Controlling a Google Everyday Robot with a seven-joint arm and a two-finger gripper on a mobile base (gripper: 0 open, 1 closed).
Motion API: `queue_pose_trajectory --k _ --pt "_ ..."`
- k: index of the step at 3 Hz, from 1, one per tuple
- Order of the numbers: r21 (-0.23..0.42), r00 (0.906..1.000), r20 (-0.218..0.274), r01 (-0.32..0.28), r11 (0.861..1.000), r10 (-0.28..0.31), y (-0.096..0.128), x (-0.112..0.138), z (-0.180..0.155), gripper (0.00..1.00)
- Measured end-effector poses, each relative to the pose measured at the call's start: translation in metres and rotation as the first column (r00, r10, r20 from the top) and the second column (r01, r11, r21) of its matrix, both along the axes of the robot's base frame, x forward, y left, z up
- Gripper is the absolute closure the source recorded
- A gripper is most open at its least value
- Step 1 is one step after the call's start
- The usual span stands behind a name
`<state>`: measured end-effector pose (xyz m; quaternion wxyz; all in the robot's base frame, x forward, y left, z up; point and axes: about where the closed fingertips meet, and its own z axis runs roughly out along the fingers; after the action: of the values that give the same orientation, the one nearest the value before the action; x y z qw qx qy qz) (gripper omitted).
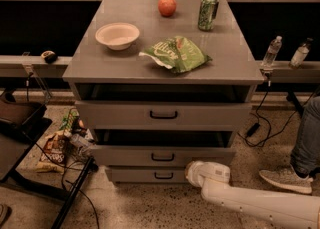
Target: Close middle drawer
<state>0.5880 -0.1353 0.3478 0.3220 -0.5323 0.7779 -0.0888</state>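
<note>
Judging from the dark gap seen above its front, the middle drawer (125, 155) is not yet shut. It stands out a little from the grey cabinet (235, 68), between the top drawer (125, 115), which is also slightly pulled out, and the narrow bottom drawer (130, 174).

The gripper (194, 173) is found low at the right, at the end of the white arm (260, 205), close against the lower right part of the drawer fronts. Whether it is released or clenched cannot be told, and contact with the middle front cannot be confirmed.

Several risks can be expected:

- **Jamming:** the push would be given far to the side of the small black handle (163, 157), so the drawer may be turned a little and jammed on its rails.
- **Wrong drawer:** the gripper seems to lie near the seam between the two lower fronts, so it may slip down and only the bottom drawer would be pressed.
- **Shaking:** if too much force is used, the cabinet may be shaken. The apple (167, 5) could then roll, or the green can (207, 11) could be tipped over.
</note>
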Motion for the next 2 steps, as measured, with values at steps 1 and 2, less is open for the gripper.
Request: queue_pose_trajectory --k 1,2 --pt "0.000 1.0000 0.000 0.000 1.000 0.000 0.0000 0.0000 0.0000 0.61" --pt "0.000 1.0000 0.000 0.000 1.000 0.000 0.0000 0.0000 0.0000 0.38"
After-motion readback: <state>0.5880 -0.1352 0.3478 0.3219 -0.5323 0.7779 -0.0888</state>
